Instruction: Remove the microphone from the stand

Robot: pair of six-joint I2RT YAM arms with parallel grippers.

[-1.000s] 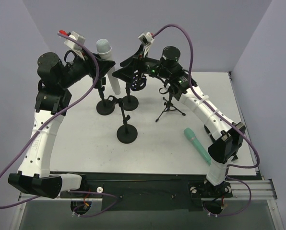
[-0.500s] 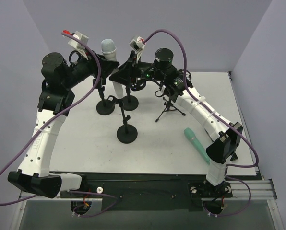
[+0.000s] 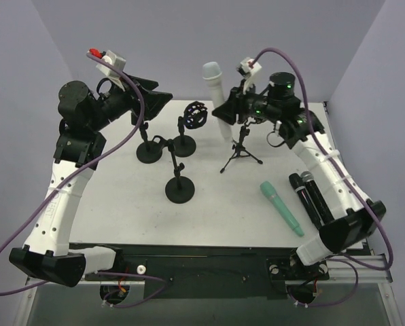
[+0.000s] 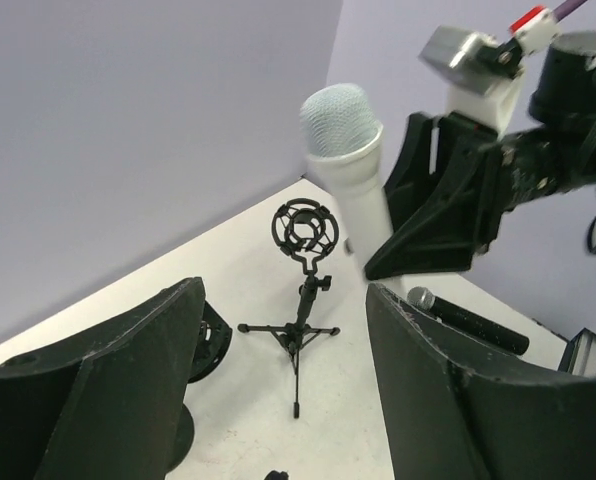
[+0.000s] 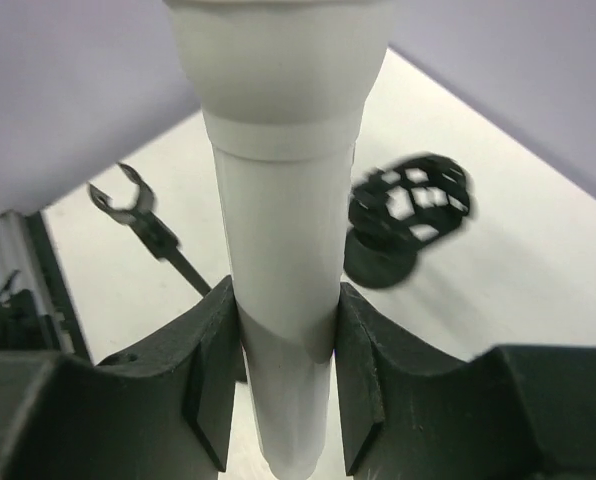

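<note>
Right gripper [image 3: 224,114], at the upper centre of the top view, has both fingers [image 5: 213,370] clamped on the lower barrel of the white microphone [image 3: 215,95]. It holds the microphone nearly upright in the air, grille up and free of the stands, with its butt end just left of the tripod stand [image 3: 241,156]. Left gripper [image 3: 160,98], at the upper left, is spread wide with nothing between its fingers. A shock-mount stand [image 3: 194,117] sits between the two grippers. On the table [image 3: 121,204], at the lower right, a green microphone [image 3: 281,208] and two black microphones [image 3: 310,197] lie close together.
</note>
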